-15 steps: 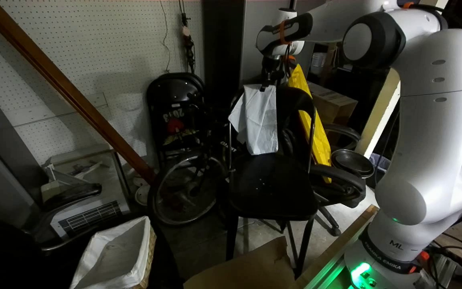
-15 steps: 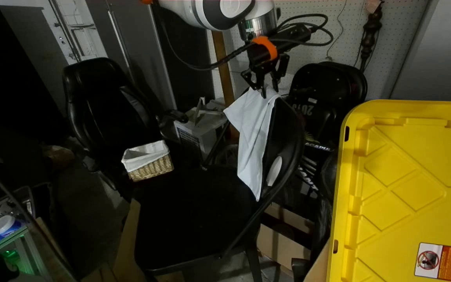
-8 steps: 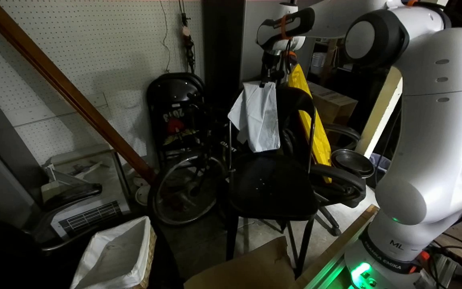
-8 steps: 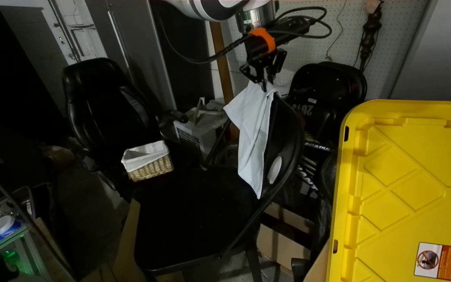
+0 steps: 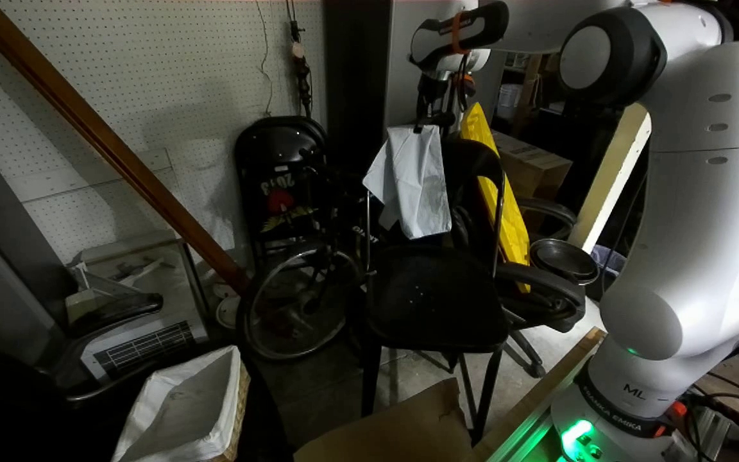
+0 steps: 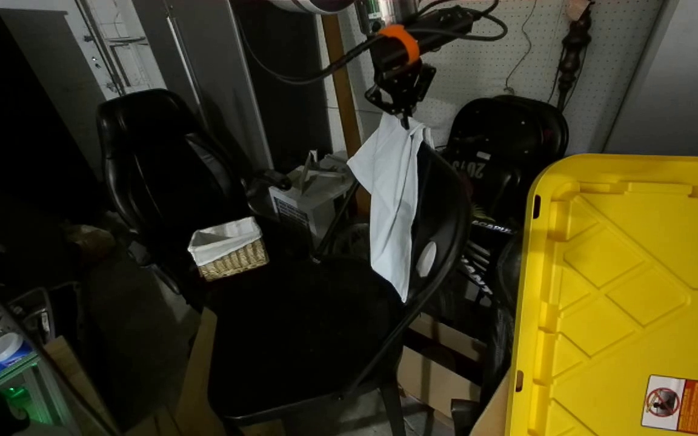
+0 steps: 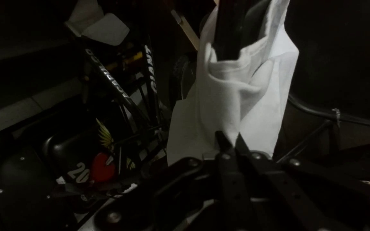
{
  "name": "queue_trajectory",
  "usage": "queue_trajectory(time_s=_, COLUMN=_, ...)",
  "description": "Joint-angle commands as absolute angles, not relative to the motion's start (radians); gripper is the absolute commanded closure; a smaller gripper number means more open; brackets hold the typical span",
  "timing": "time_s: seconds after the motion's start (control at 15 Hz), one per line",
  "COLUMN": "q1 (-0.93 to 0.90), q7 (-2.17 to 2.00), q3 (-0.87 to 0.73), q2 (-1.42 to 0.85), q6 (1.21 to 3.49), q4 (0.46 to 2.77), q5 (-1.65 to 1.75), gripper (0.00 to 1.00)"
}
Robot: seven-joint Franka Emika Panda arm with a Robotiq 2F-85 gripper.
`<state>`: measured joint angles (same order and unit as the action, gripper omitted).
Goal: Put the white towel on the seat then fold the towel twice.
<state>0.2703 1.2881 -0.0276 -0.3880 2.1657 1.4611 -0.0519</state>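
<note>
The white towel [image 5: 416, 186] hangs limp over the top of the black chair's backrest [image 6: 443, 212]; it also shows in an exterior view [image 6: 392, 194] and in the wrist view [image 7: 220, 96]. My gripper [image 6: 406, 121] points down above the backrest and is shut on the towel's top edge, pinching a small fold between its fingertips [image 7: 231, 138]. The towel's lower end hangs in front of the backrest, above the rear of the seat. In the wrist view the dark backrest rim [image 7: 230, 32] runs into the towel's fold. The flat black seat [image 5: 437, 301] shows in both exterior views [image 6: 300, 333].
A yellow lid [image 6: 628, 272] stands upright beside the chair. A bicycle wheel [image 5: 302, 301] and folded chairs [image 5: 280, 147] are behind it. A lined wicker basket [image 6: 237, 260] and a cardboard flap [image 5: 395, 430] are near the seat. An office chair armrest [image 5: 539, 282] is close by.
The fingers have closed on the towel's top edge. The gripper has risen, pulling the towel up, and its lower end has risen a little. The chair has not moved.
</note>
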Motion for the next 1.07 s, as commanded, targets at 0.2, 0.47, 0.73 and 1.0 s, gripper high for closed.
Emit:
queue_trajectory(time_s=0.2, q1=0.258, q7=1.483, q3=0.013, q2=-0.136, q6=1.966, q4=1.71, q5=-0.153, gripper=0.99)
queue_trajectory(time_s=0.47, q1=0.207, q7=1.575, q3=-0.005, q2=0.023, q6=1.785, q4=1.87, q5=-0.211, gripper=0.99)
queue_trajectory(time_s=0.73, q1=0.159, q7=1.625, q3=-0.036, q2=0.063, q6=1.572, q4=1.912, q5=-0.244, gripper=0.99)
queue_trajectory(time_s=1.0, q1=0.128, q7=1.625, q3=-0.057, q2=0.117, q6=1.409, q4=1.947, q5=-0.294, gripper=0.99)
